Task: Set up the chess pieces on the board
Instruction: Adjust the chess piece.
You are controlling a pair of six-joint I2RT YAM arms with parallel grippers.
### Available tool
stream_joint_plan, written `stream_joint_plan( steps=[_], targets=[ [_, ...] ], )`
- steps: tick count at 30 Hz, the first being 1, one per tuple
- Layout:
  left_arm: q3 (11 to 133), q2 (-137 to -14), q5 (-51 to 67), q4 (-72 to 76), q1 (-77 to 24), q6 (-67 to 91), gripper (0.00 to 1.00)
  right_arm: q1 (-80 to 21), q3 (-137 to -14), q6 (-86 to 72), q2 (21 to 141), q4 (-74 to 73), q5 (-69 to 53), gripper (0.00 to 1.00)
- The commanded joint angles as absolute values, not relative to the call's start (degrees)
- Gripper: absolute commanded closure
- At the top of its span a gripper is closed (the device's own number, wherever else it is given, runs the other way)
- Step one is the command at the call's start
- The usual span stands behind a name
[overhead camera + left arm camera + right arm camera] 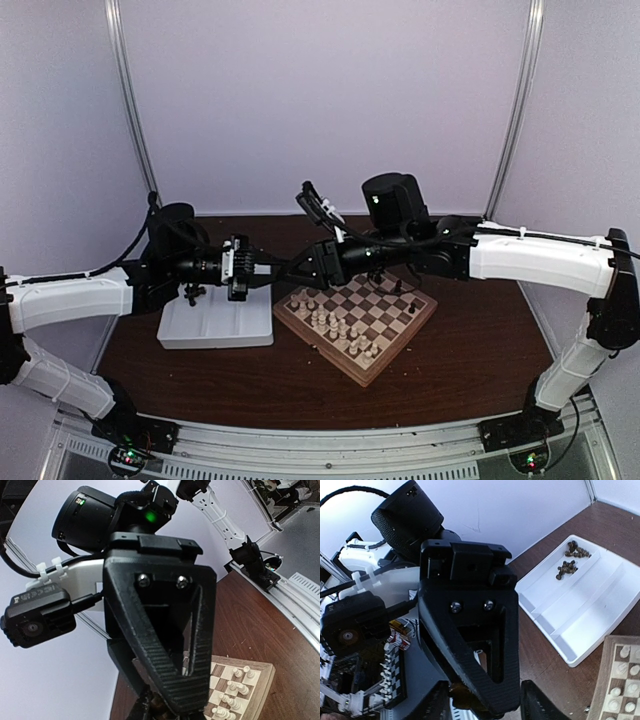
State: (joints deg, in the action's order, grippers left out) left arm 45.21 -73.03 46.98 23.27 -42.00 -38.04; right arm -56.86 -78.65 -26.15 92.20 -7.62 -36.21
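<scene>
Above the gap at ten o'clock from the square wooden chessboard with its tan rim (pixel 400 350), my left gripper (pixel 280 268) and right gripper (pixel 305 265) met tip to tip. The right jaws stood partly apart around the left tip, gripping nothing I could see. Whether the left was closed, I couldn't tell. A brownish speck (pixel 464 694) showed there, possibly a piece. Most tiny dark brown chess pieces (pixel 570 560) lay heaped in the white compartment tray (pixel 215 335) at nine o'clock, and a few stood on the board's one-o'clock side. I judged this a handover. Next, the right must close squarely before the left lets go.
</scene>
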Motion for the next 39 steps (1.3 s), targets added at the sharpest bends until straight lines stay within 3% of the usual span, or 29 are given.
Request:
stream_joint_plan(
  steps=[1, 4, 8, 14, 26, 39],
  targets=[
    [47.0, -72.3, 46.8, 20.8, -42.5, -35.2, 1.00, -56.6, -79.0, -24.8, 91.3, -4.0, -34.3, 0.39],
    [47.2, -72.3, 45.6, 19.7, -42.5, -33.9, 1.00, -56.3, -78.8, -23.3, 89.5, -6.7, -31.6, 0.27],
    [47.7, -72.5, 39.8, 17.0, -42.5, -29.5, 1.00, -56.2, -79.9, -19.7, 86.9, -14.2, -26.4, 0.25],
    [50.7, -73.2, 32.8, 7.1, -42.5, -22.9, 1.00, -56.2, -83.5, -18.4, 86.9, -26.8, -17.6, 0.36],
    [55.1, -77.8, 31.4, 2.5, -42.6, -16.7, 1.00, -56.5, -85.7, -19.9, 90.4, -26.8, -14.8, 0.66],
    [55.7, -80.2, 34.4, 5.2, -42.6, -14.6, 1.00, -56.6, -86.1, -19.8, 93.6, -21.5, -15.1, 0.71]
  ],
)
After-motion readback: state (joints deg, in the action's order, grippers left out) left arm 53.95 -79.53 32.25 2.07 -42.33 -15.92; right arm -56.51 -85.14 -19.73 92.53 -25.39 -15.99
